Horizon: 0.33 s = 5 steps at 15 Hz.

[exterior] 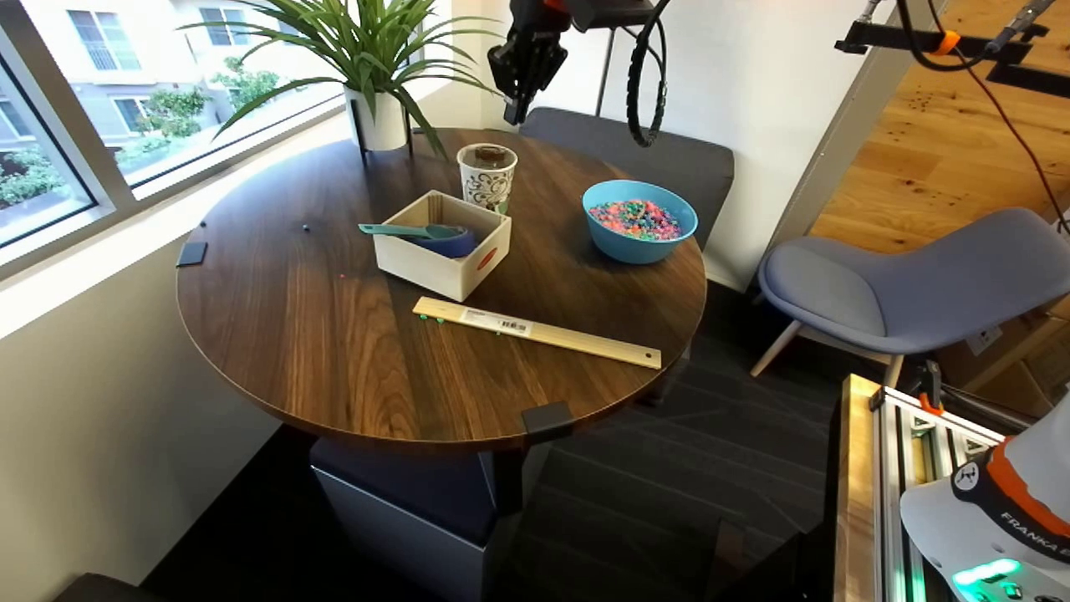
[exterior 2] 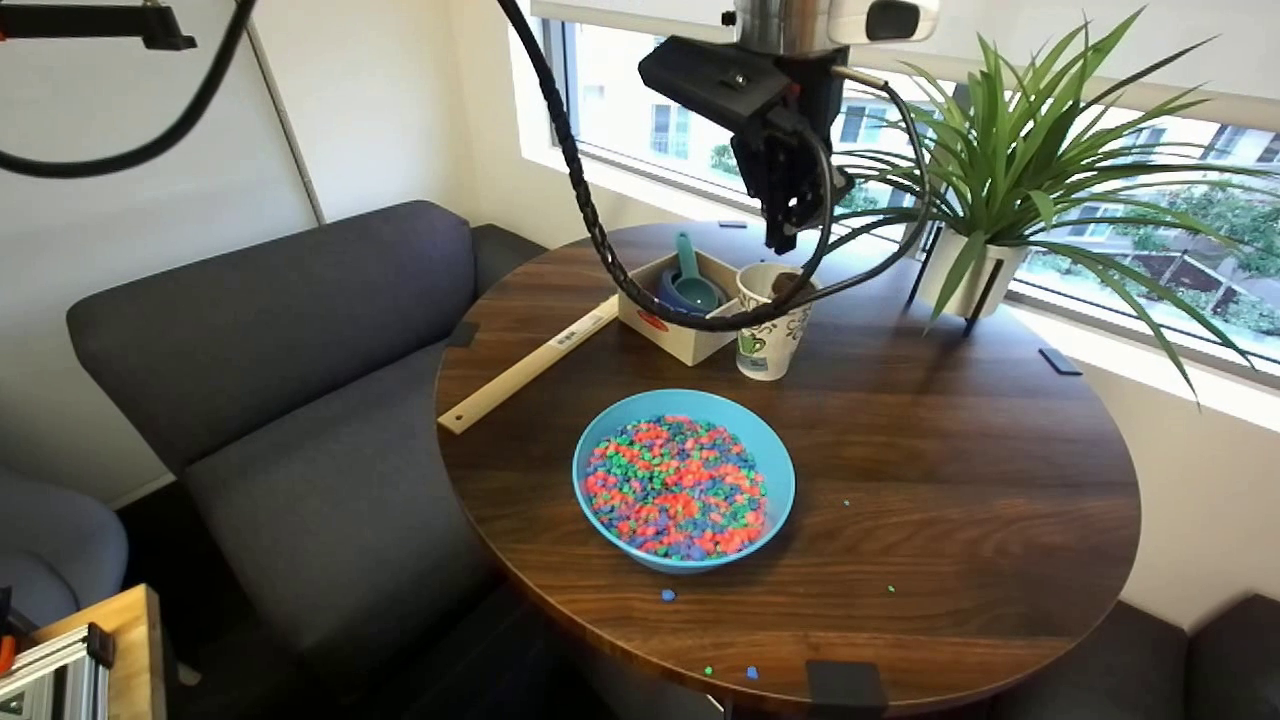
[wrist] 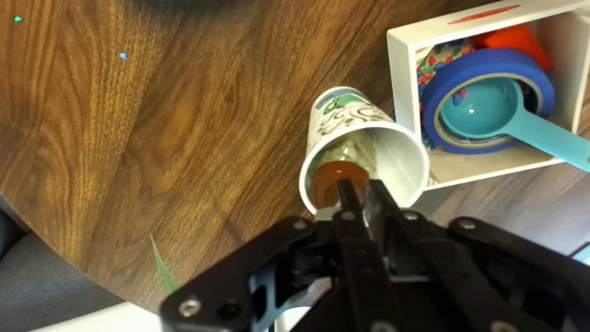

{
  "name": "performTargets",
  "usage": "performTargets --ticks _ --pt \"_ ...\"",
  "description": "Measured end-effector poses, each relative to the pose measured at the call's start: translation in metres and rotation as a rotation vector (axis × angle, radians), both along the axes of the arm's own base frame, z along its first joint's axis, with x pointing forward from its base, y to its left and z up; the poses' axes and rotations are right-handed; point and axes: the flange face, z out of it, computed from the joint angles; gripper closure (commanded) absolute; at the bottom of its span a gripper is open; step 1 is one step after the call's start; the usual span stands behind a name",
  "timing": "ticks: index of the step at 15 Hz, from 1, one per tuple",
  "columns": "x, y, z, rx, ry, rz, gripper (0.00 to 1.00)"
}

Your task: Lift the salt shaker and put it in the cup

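Observation:
The salt shaker (wrist: 334,177) has a red-brown top and a see-through body with greenish contents. It sits inside the cup (wrist: 343,113), against one side. In both exterior views its brown top (exterior: 491,154) (exterior 2: 784,284) shows at the rim of the white patterned paper cup (exterior: 486,186) (exterior 2: 765,352). The cup stands upright on the table. My gripper (wrist: 359,182) points down over the cup; its fingers are close together with a narrow gap and nothing between them. In both exterior views the gripper (exterior: 515,113) (exterior 2: 780,240) is above the cup and apart from it.
A pale box (exterior: 418,266) stands beside the cup, holding blue tape (wrist: 537,85) and a teal scoop (wrist: 534,127) that overhangs its edge. A blue bowl (exterior 2: 605,540) holds coloured pebbles. A wooden strip (exterior: 577,341) lies near the box. A potted plant (exterior: 380,121) reaches over the table.

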Motion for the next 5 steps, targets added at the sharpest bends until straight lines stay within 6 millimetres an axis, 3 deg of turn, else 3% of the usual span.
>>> performTargets --ticks 3,4,5 --pt "-0.007 0.004 0.022 -0.034 -0.031 0.004 0.33" --pt "-0.009 0.005 0.028 -0.046 -0.040 0.009 0.49" --pt "-0.011 0.006 0.033 -0.048 -0.046 0.010 0.42"
